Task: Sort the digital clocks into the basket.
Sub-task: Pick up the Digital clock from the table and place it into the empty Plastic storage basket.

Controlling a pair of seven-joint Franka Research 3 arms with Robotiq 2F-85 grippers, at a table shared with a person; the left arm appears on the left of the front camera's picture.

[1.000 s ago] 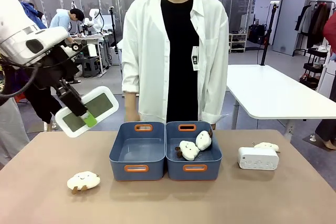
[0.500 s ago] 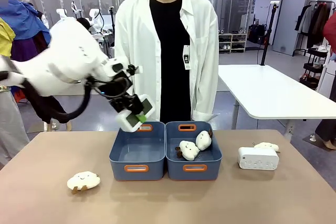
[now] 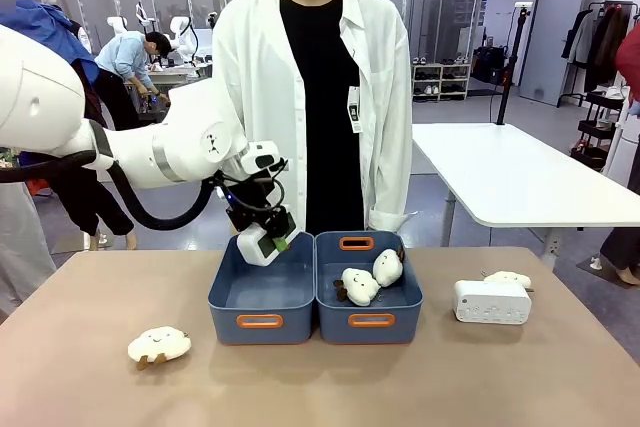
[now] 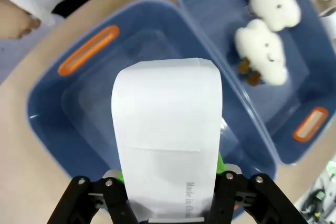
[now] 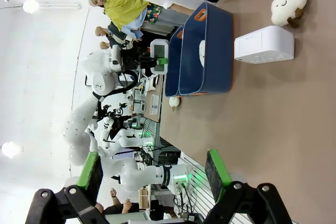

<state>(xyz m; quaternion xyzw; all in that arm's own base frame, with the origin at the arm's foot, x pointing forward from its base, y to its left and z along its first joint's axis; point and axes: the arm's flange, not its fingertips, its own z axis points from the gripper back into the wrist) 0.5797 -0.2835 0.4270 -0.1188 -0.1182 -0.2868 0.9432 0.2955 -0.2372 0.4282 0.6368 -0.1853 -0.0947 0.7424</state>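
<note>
My left gripper (image 3: 268, 235) is shut on a white digital clock (image 3: 259, 244) and holds it over the far end of the left blue basket (image 3: 236, 313). In the left wrist view the clock (image 4: 167, 124) stands between the green pads (image 4: 224, 167), above the bare floor of that basket (image 4: 79, 124). A second white digital clock (image 3: 492, 301) lies on the table at the right. In the right wrist view that clock (image 5: 262, 44) lies ahead of my right gripper (image 5: 155, 174), which is open with nothing between its fingers.
A second blue basket (image 3: 400, 322) adjoins the first and holds two cream cloud plush toys (image 3: 360, 285). Another cloud toy (image 3: 159, 345) lies at the front left and one (image 3: 508, 277) behind the right clock. A person in a white shirt (image 3: 310, 97) stands at the far edge.
My left arm has swung from the table's far left to the right and down, carrying the clock to a spot over the left basket. The right gripper has not moved.
</note>
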